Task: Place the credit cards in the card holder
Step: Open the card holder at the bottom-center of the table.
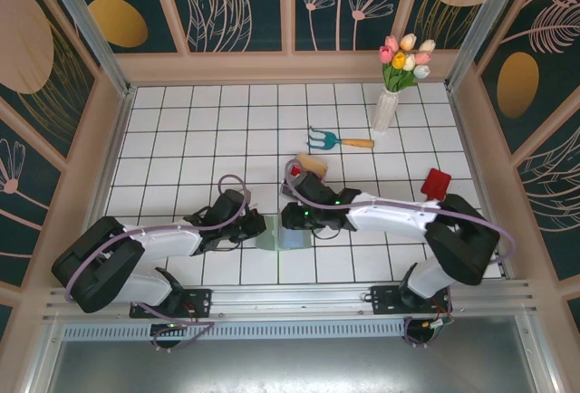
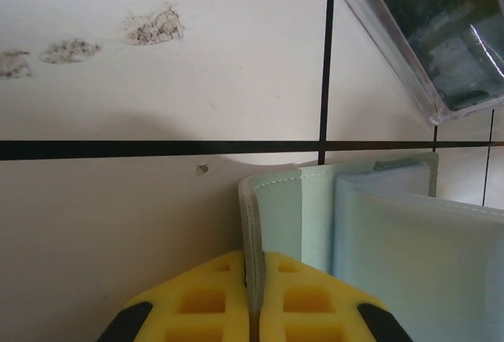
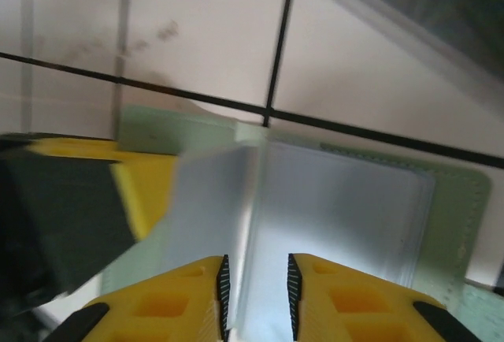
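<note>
Flat on the white tiled table (image 1: 181,130), toward its near edge: open sage-green wallet-like card holder (image 1: 272,234). On its left edge, the left gripper (image 2: 253,271), clamped on the cover. Over its middle, the right gripper (image 3: 256,279), jaws slightly apart astride an upright inner leaf. Just behind the card holder: beige and red plastic credit cards (image 1: 311,166). Further behind, to the right: teal-pronged toy rake with orange handle (image 1: 340,141), then white vase of tulips (image 1: 385,108). Well right of the card holder: red-bladed toy shovel (image 1: 437,182).

Bright even light, soft shadows; right wrist blurred, card holder (image 3: 339,200) hazy.
</note>
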Controlling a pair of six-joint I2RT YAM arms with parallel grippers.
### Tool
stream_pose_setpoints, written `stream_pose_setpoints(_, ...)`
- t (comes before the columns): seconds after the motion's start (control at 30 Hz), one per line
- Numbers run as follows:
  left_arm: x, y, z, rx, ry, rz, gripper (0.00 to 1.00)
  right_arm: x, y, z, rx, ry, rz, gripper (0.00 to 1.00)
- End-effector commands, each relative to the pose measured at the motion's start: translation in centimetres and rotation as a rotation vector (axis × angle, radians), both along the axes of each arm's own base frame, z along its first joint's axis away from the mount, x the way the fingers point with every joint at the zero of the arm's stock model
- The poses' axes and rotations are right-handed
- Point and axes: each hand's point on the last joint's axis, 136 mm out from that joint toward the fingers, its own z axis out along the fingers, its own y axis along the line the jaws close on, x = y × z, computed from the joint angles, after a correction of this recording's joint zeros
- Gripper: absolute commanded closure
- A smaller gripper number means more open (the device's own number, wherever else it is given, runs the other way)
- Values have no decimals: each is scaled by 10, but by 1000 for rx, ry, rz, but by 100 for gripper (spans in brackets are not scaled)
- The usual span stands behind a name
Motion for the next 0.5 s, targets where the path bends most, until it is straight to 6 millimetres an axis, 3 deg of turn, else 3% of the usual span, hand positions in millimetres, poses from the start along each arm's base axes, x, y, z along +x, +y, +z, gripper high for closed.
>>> stream_pose_setpoints(0.0,-1,3,-1,-3,-3,17,99,-2,17,-7,-4,14,-2,71)
stream_pose_setpoints(0.13,-1,5,-1,-4,-7,25,98,-5,29,-19,-27,35,25,65)
stream_pose_setpoints(0.2,1,6,1,0,-14,33,93,-7,29,-30,-83,47,25,54)
stream_pose_setpoints(0.3,6,19,9,46,-42,93,77,-10,14,-53,-253,52,3,40)
stream_pose_setpoints(0.33,8,30,14,78,-51,139,63,-11,6,-61,-317,49,-12,38)
stream_pose_setpoints(0.47,7,89,31,204,-84,395,34,-22,-22,-89,-546,24,-32,35)
